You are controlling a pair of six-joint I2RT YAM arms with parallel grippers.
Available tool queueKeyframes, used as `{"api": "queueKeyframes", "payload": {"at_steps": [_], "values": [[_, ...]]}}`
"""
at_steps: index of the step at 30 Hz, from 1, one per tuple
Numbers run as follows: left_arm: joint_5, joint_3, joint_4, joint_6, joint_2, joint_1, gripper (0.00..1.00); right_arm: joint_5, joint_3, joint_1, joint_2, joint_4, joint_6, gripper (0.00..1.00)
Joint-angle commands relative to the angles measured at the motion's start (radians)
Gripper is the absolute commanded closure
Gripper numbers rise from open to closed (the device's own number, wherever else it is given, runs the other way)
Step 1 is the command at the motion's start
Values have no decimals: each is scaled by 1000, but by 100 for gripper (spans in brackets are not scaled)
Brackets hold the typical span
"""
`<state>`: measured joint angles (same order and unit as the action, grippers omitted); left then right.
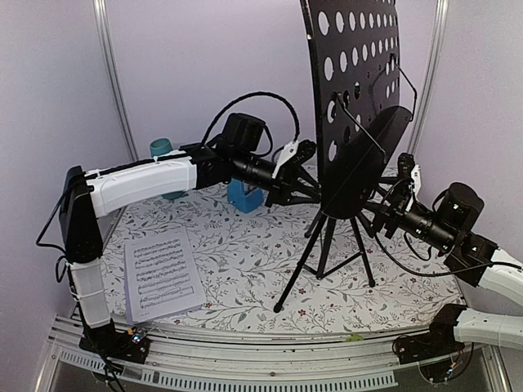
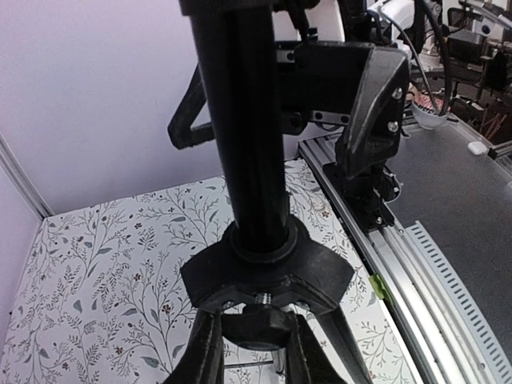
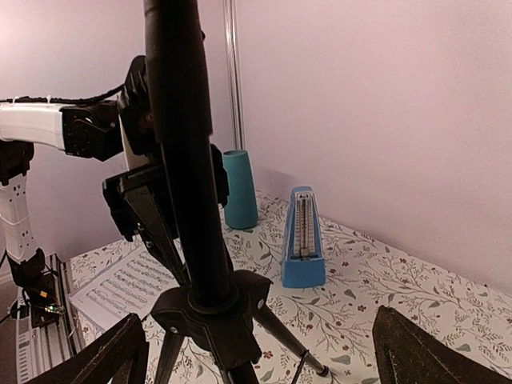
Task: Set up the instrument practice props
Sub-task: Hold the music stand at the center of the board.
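The black music stand stands at centre right, its perforated tray (image 1: 355,73) high over the tripod legs (image 1: 327,253). From the left, my left gripper (image 1: 309,192) reaches the stand's pole (image 2: 244,120); it is shut on the round knob (image 2: 258,324) under the tripod hub (image 2: 268,276). On the right, my right gripper (image 1: 380,206) is open wide, and the pole (image 3: 180,120) and hub (image 3: 212,308) stand between its fingers (image 3: 432,352) untouched. The blue metronome (image 1: 245,196) stands upright behind the left arm. A printed sheet-music page (image 1: 163,273) lies flat at front left.
A teal tapered cup (image 1: 162,147) stands at the back left near the wall, beyond the metronome (image 3: 302,240). A metal rail (image 1: 270,359) runs along the near edge. Lavender walls close in at the back and sides. The table carries a floral cloth (image 1: 245,269).
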<state>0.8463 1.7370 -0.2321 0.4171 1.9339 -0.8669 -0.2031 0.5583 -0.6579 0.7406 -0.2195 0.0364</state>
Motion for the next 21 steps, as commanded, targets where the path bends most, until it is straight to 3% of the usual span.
{"api": "queueKeyframes", "payload": {"at_steps": [1, 10, 21], "values": [[77, 26, -95, -38, 59, 2, 79, -27, 51, 4, 25, -92, -14, 1], [73, 50, -121, -56, 70, 0, 79, -35, 100, 4, 186, -281, -11, 9], [57, 110, -161, -104, 105, -2, 78, -90, 126, 4, 251, -364, 29, 52]]}}
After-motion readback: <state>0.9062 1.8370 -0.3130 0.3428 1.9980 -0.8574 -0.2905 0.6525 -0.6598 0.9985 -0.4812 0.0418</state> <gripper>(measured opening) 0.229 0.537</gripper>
